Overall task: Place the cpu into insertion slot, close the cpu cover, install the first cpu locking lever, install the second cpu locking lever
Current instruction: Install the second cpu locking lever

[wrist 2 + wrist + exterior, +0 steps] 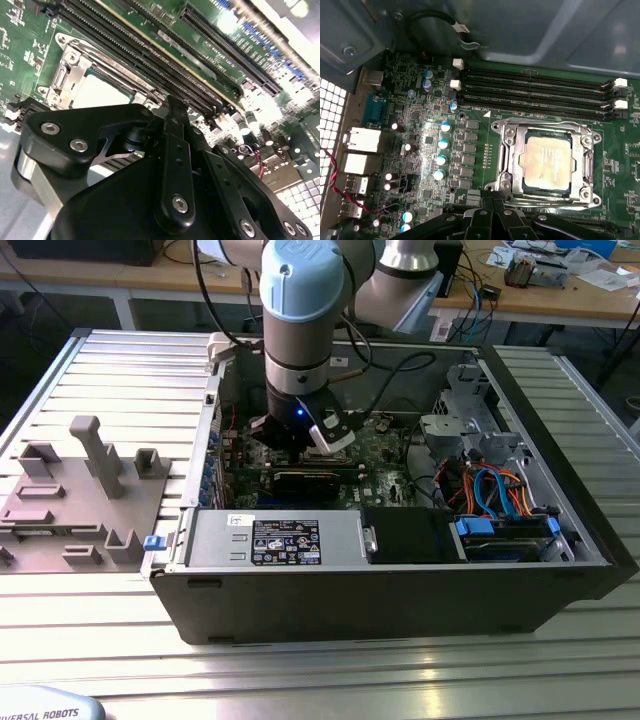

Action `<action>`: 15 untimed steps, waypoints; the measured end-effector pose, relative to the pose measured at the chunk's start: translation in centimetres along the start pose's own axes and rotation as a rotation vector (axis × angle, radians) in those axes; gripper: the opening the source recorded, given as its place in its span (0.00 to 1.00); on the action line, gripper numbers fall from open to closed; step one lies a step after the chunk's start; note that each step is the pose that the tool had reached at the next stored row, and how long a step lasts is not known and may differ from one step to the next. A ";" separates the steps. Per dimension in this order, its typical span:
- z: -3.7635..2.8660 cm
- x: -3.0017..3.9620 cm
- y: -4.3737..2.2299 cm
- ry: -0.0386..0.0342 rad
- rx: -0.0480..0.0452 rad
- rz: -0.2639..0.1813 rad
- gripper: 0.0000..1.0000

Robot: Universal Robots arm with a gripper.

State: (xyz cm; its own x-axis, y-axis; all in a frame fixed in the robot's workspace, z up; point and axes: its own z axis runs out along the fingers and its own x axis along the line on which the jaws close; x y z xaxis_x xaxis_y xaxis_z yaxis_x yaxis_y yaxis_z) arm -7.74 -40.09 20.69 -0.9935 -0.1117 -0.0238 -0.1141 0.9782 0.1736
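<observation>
In the first wrist view the cpu [547,162], a pale silver square, lies seated in the insertion slot [503,128]. The cpu cover [578,161], a silvery frame, lies flat around the chip. Thin metal lever rods run along two sides of the socket [545,121]. My gripper [491,200] is shut with nothing in it, its tips close beside the socket's edge. The second wrist view shows the black gripper [172,107] over the board next to the cpu [100,92]. In the exterior view the gripper [300,445] reaches down inside the open computer case.
Long black memory slots [535,92] run beside the socket on the green motherboard [630,165]. Capacitors [442,145] and rear ports [362,140] stand further off. The case walls [400,580] enclose the board. A grey fixture plate [80,490] lies at the exterior view's left.
</observation>
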 end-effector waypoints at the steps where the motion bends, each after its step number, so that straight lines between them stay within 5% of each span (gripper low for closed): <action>1: 0.18 -0.02 0.16 0.0004 0.0000 -0.002 0.11; 10: 0.97 -0.04 0.43 0.0028 0.0025 -0.013 0.11; 15: 0.30 -0.08 0.55 0.0039 0.0141 -0.013 0.11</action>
State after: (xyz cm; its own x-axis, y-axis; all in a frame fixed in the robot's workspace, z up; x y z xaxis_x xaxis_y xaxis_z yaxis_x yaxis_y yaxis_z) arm -7.72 -39.50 20.49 -0.9918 -0.1255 -0.0223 -0.1275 0.9790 0.1594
